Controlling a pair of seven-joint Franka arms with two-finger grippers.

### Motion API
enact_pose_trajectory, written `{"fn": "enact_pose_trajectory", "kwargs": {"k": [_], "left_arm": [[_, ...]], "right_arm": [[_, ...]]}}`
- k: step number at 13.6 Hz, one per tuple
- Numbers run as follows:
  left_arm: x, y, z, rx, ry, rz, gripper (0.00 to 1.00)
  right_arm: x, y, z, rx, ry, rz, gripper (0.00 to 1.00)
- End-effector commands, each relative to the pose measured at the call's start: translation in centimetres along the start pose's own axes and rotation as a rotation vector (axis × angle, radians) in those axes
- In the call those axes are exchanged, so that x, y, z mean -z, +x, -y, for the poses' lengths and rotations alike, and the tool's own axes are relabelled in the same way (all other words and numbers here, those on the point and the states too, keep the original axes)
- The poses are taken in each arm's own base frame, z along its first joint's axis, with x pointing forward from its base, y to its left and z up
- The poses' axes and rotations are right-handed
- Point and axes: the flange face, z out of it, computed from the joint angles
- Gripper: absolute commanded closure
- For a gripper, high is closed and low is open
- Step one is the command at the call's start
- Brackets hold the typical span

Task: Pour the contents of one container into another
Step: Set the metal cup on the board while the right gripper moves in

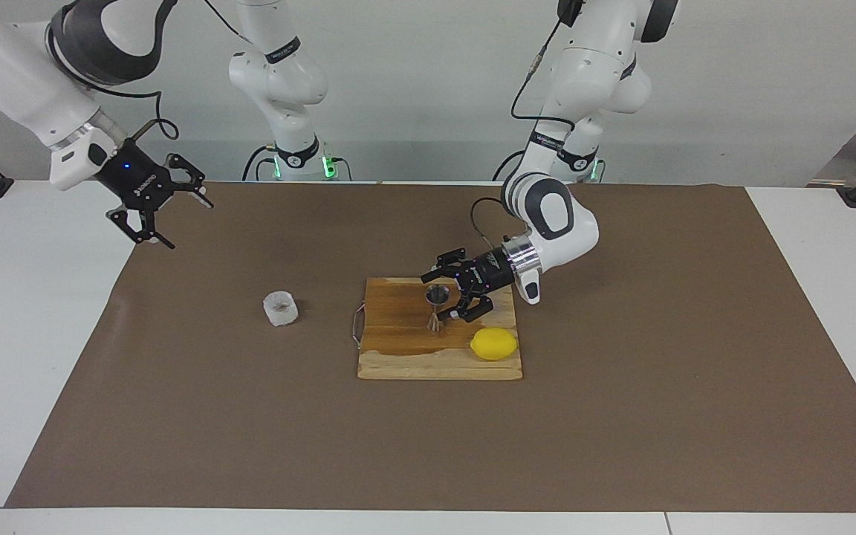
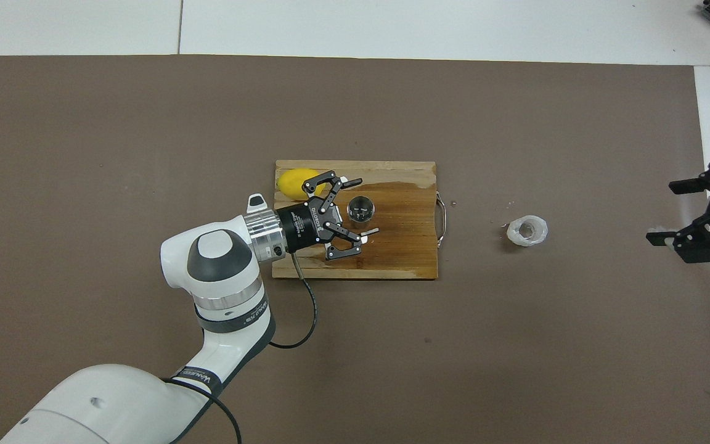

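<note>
The whitish plastic cup, brownish inside, stands on the brown mat toward the right arm's end. The steel jigger stands upright on the wooden cutting board. My left gripper is open, one finger on each side of the jigger and neither pressing on it. My right gripper hangs open and empty over the mat's edge at the right arm's end, well apart from the cup.
A yellow lemon lies on the board's corner beside the left gripper, farther from the robots than the jigger. The board's wire handle points toward the cup. The board has a dark wet patch.
</note>
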Motion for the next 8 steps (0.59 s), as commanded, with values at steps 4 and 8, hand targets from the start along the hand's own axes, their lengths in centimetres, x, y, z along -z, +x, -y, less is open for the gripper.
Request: {"fn": "enact_pose_trajectory", "kwargs": {"k": [4,8], "left_arm": [[1.9,-4.8,0.6,0.004,-0.016,0.016,0.00],[3.8,-9.0,0.4,-0.247,0.119,-0.075,0.00]], "right_arm": [[-8.9,-6.0,-3.4,0.182,0.132,-0.231,0.00],[-13.7,-8.9,-4.3,0.231,0.119,-0.294,0.00]]}}
